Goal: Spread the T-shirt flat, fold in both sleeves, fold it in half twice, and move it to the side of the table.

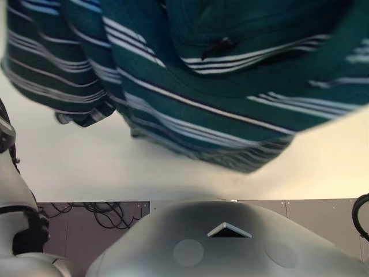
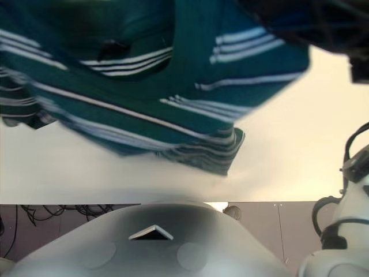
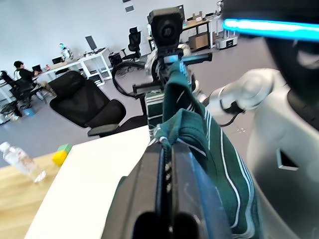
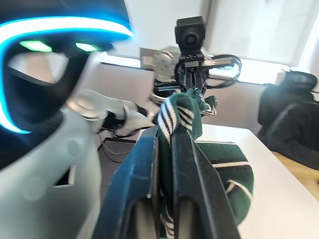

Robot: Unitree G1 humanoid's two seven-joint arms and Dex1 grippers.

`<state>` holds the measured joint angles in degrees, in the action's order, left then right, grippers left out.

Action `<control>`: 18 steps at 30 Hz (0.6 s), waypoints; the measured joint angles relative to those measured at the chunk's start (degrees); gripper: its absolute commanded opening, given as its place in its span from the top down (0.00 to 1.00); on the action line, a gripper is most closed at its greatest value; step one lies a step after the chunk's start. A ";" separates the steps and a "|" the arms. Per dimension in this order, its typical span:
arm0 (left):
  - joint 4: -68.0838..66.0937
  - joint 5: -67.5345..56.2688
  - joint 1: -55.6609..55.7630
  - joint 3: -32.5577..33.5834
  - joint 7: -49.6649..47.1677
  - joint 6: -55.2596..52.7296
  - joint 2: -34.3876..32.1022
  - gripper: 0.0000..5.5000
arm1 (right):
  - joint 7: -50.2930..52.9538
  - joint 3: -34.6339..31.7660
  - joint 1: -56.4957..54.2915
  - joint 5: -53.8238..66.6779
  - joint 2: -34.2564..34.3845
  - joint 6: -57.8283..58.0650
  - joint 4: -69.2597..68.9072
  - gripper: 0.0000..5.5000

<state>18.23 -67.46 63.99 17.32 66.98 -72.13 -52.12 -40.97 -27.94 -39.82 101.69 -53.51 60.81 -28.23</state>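
Left pincer (image 3: 165,145) is clamping a bunched edge of the green striped T-shirt (image 1: 219,109); right pincer (image 4: 168,133) is pinching another fold of it. The garment is hanging raised between them over the white table (image 1: 86,167). Spreading flat is judged in hand: next, the pincers need drawing apart and lowering. Bare table is lying open between near edge and cloth; a water bottle (image 3: 20,162) is standing beyond its side edge.
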 measured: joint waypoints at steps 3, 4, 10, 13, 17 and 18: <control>-5.64 -4.80 6.50 2.09 -3.67 -1.17 -1.65 1.00 | 4.24 -0.36 -4.77 10.10 -3.83 -5.25 3.36 0.99; -5.97 -4.71 6.54 2.03 -4.07 -1.18 -2.36 1.00 | 4.85 -0.21 -4.90 10.73 -3.83 -5.87 4.06 0.99; 3.07 -1.73 -13.41 -4.61 -5.04 0.10 -2.75 1.00 | 4.35 7.36 3.82 0.89 -3.49 -3.98 3.09 0.99; 6.63 -2.86 -21.75 -6.22 -5.89 0.22 -0.93 1.00 | 1.80 11.89 10.20 -8.00 -3.13 -3.84 0.77 0.99; 5.95 13.34 -27.60 -17.15 -6.16 10.43 -2.24 1.00 | -1.39 23.57 16.85 -29.85 -2.00 -8.10 0.97 0.99; 4.34 18.35 -28.28 -20.61 -6.34 13.84 -2.20 1.00 | -1.50 26.76 16.98 -35.48 -0.77 -10.47 2.24 0.99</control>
<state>22.57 -49.11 35.71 -3.29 60.64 -58.29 -54.32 -42.47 -1.18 -22.84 66.22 -54.28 50.34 -25.99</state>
